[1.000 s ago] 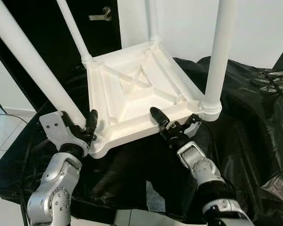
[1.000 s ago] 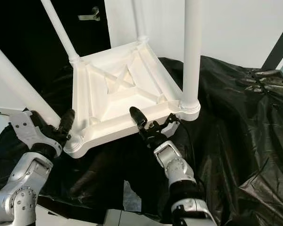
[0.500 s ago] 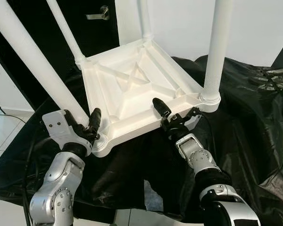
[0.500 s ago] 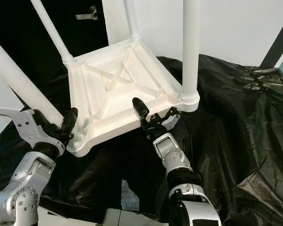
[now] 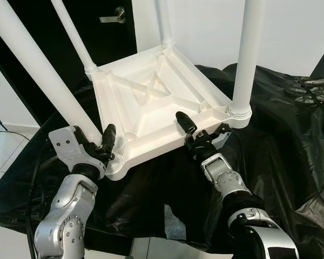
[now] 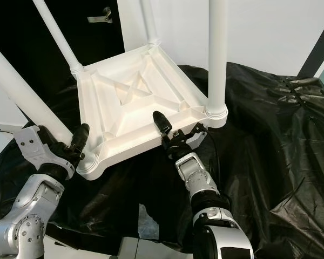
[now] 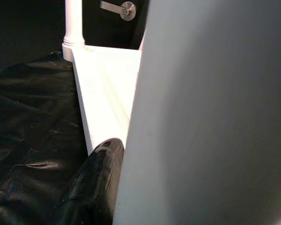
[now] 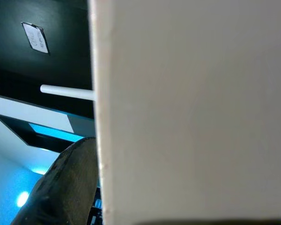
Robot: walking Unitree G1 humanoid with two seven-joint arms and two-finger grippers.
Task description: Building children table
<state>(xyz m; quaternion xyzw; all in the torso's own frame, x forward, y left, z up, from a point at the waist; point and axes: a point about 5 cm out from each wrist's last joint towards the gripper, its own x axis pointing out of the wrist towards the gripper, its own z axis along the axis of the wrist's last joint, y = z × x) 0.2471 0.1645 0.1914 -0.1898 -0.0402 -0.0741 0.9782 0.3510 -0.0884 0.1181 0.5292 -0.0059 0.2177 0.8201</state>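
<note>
- Across the black plastic sheet (image 5: 291, 162) that is covering the work surface, probably to be protecting it or the white parts from scratches, the children's table (image 5: 151, 108) is lying upside down at the centre of the scene, so its ribbed underside is facing up and its leg sockets are within reach.
- Rising from the four corners, the legs are standing seated in their sockets: the near-left leg (image 5: 38, 70) is leaning out toward the left, the near-right leg (image 5: 243, 54) is standing almost upright, and the two far legs (image 5: 75, 38) are pointing up toward the dark door (image 5: 54, 21) and the white wall.
- At the near-left corner, the left gripper (image 5: 103, 147) is clenching the near-left leg just above its collar, seemingly to be steadying or tightening it; its far finger is hidden behind the leg, so the grasp is a judgement.
- Along the near rim, right of centre, the right gripper (image 5: 201, 129) is straddling the tabletop's edge, one finger (image 5: 184, 122) lying inside the frame and the other outside by the near-right corner, apparently bracing the top so it is not turning or sliding.
</note>
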